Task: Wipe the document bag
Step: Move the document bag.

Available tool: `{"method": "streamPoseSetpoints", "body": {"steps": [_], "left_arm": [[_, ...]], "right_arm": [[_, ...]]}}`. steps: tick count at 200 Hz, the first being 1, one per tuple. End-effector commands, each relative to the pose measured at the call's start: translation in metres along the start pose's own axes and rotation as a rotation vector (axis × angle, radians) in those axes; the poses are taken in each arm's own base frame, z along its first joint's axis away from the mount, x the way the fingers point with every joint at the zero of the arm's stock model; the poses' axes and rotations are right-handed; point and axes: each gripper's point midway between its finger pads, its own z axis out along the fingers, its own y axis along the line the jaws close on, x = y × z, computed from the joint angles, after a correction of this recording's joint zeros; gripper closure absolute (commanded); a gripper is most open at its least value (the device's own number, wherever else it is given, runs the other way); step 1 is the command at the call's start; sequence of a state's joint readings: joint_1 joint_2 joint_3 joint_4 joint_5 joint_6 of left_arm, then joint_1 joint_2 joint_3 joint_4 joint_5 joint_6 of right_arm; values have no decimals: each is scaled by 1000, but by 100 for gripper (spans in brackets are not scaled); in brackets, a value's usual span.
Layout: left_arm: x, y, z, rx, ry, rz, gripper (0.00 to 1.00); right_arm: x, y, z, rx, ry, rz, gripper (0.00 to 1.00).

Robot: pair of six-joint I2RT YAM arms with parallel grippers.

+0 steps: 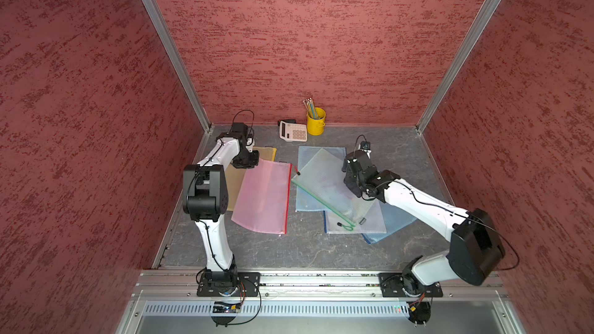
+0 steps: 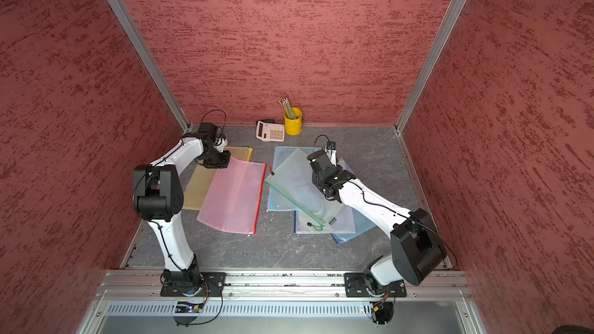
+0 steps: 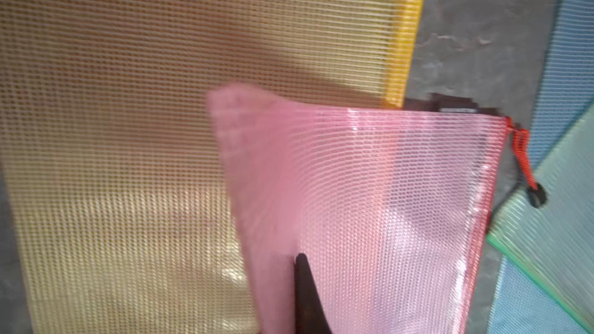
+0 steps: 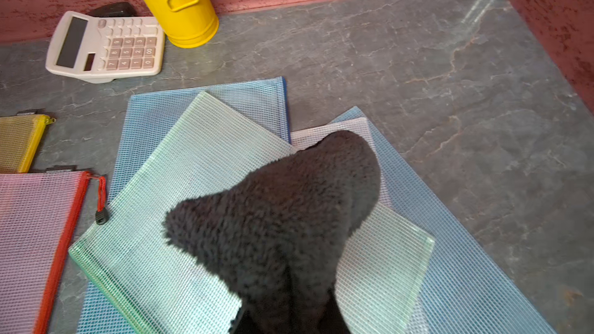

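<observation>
My right gripper [image 1: 350, 175] is clamped tight on the dark fleece cloth [image 4: 283, 220]. The cloth hangs above the green-edged document bag [image 4: 193, 187], topmost of the pile at 3 o'clock on the desk [image 1: 321, 252]. My left gripper [image 1: 247, 162] pinches the far corner of the pink bag [image 1: 266, 197], at 9 o'clock of the green one, and lifts that corner off the yellow bag [image 3: 160, 91]. Cloth is clear of the plastic, so no wiping is under way right now. Most of the green face towards 9 o'clock lies bare, so I judge most strokes are left.
</observation>
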State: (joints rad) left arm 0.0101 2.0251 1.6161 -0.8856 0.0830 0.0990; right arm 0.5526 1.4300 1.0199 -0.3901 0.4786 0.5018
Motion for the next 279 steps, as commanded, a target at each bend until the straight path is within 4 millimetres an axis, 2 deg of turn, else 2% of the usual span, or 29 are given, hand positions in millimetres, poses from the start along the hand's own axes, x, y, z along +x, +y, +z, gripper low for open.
{"method": "streamPoseSetpoints", "body": {"steps": [1, 48, 91, 96, 102, 109, 114, 120, 133, 145, 167, 194, 209, 233, 236, 245, 255, 279], "left_arm": [[-13, 28, -2, -104, -11, 96, 100], [-32, 54, 20, -132, 4, 79, 100], [-53, 70, 20, -127, -44, 4, 98], [-55, 72, 20, -120, -48, -15, 95], [-57, 72, 18, -105, -51, -42, 86], [-58, 74, 15, -94, -54, -83, 66], [-58, 76, 13, -89, -56, -115, 48], [-59, 77, 7, -88, -64, -144, 37], [-63, 76, -11, -98, -105, -191, 25], [-65, 68, -32, -72, -151, -221, 19], [-67, 31, -69, 64, -196, -302, 17], [-47, -44, -81, 198, -132, -295, 16], [-25, -91, -74, 245, -78, -299, 17], [13, -160, -57, 358, 12, -342, 18], [17, -168, -55, 368, 22, -349, 18], [29, -191, -49, 405, 47, -364, 18], [42, -213, -44, 439, 85, -375, 18], [66, -247, -27, 456, 145, -418, 18]], "right_arm": [[-13, -16, -7, -17, -39, 41, 100], [-11, -32, -2, 6, -27, 62, 100], [-14, -30, 6, 7, -8, 52, 100], [-14, -29, 7, 7, -6, 50, 100], [-14, -29, 8, 6, -4, 49, 100], [-14, -29, 8, 6, -3, 45, 100], [-15, -29, 8, 10, -4, 45, 100], [-16, -30, 6, 10, -7, 44, 100], [-20, -32, 3, 10, -19, 42, 100], [-24, -35, 1, 6, -25, 43, 100], [-28, -40, 1, -5, -21, 39, 100], [-32, -47, 10, -16, -7, 42, 100], [-33, -47, 16, -29, 3, 38, 100], [-40, -36, 26, -77, -4, 31, 100], [-35, -33, 34, -79, 14, 25, 100], [-34, -28, 41, -96, 22, 29, 100], [-30, -22, 47, -118, 35, 29, 100], [-16, -18, 56, -144, 56, 31, 100]]}}
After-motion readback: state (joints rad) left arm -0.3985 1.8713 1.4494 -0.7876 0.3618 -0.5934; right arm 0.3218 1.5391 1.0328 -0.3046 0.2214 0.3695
